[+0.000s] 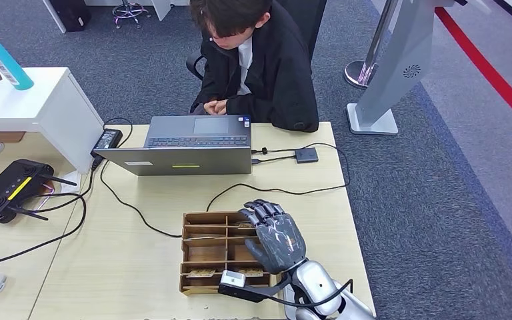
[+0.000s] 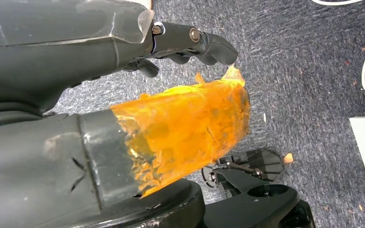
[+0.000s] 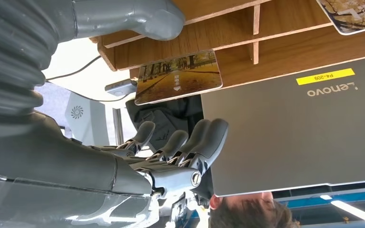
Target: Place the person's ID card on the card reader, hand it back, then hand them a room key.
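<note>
Head view: right hand (image 1: 275, 235) over right side of wooden tray (image 1: 203, 253), palm down, fingers spread, holding nothing. Cards in tray compartments; laptop (image 1: 187, 148) beyond, person (image 1: 257, 60) seated behind it, small black reader (image 1: 306, 155) right of laptop. Right wrist view adds card (image 3: 179, 76) up close: autumn tree-lined path print, lying at tray edge, apart from fingers (image 3: 204, 142). Left wrist view: left hand (image 2: 190, 45) over carpet, fingers open, nothing held.

Grey carpet floor (image 1: 427, 200), red stripe (image 1: 487, 67) along right. Light wood tabletop (image 1: 140, 267); white side cabinet (image 1: 40, 107) at left. Grey stand base (image 1: 373, 120), chrome post base (image 1: 360, 72) behind. Black office chair (image 1: 197, 63).
</note>
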You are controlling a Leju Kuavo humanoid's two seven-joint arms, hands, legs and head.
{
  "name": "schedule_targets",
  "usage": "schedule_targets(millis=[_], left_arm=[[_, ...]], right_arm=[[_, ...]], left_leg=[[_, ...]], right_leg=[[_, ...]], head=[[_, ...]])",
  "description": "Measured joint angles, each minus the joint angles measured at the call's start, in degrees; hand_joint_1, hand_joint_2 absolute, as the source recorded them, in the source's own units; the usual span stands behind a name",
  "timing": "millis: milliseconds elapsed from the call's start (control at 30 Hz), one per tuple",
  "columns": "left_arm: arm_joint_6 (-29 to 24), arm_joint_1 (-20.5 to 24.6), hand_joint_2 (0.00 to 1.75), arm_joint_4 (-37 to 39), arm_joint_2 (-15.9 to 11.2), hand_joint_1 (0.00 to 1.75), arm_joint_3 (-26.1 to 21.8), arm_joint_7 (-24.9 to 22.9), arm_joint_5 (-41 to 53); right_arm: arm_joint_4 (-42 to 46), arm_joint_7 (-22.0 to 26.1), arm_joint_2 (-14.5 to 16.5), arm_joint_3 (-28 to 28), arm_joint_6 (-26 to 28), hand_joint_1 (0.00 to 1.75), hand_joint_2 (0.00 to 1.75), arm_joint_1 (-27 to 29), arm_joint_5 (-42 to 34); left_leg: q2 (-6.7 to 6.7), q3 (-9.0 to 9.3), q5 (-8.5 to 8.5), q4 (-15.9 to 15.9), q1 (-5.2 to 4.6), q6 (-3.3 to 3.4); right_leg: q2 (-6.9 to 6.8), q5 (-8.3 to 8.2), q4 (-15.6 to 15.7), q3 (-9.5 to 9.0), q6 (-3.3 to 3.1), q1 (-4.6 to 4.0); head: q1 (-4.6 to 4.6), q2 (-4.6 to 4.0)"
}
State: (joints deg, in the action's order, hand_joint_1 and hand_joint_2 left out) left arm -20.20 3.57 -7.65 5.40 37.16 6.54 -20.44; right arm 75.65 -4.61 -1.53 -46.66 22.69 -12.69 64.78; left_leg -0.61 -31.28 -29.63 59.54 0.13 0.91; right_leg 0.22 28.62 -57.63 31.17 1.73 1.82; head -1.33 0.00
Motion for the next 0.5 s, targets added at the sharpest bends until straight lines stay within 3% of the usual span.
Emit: schedule_targets(millis=[500], left_arm=[[0.0,0.0,0.0,0.0,0.0,0.0,0.04,0.0,-0.06]], right_arm=[[0.0,-0.07,0.0,0.1,0.06,0.68,1.75,0.0,0.0]], left_leg=[[0.0,0.0,0.0,0.0,0.0,0.0]], right_leg=[[0.0,0.0,0.0,0.0,0.0,0.0]], head=[[0.0,0.0]])
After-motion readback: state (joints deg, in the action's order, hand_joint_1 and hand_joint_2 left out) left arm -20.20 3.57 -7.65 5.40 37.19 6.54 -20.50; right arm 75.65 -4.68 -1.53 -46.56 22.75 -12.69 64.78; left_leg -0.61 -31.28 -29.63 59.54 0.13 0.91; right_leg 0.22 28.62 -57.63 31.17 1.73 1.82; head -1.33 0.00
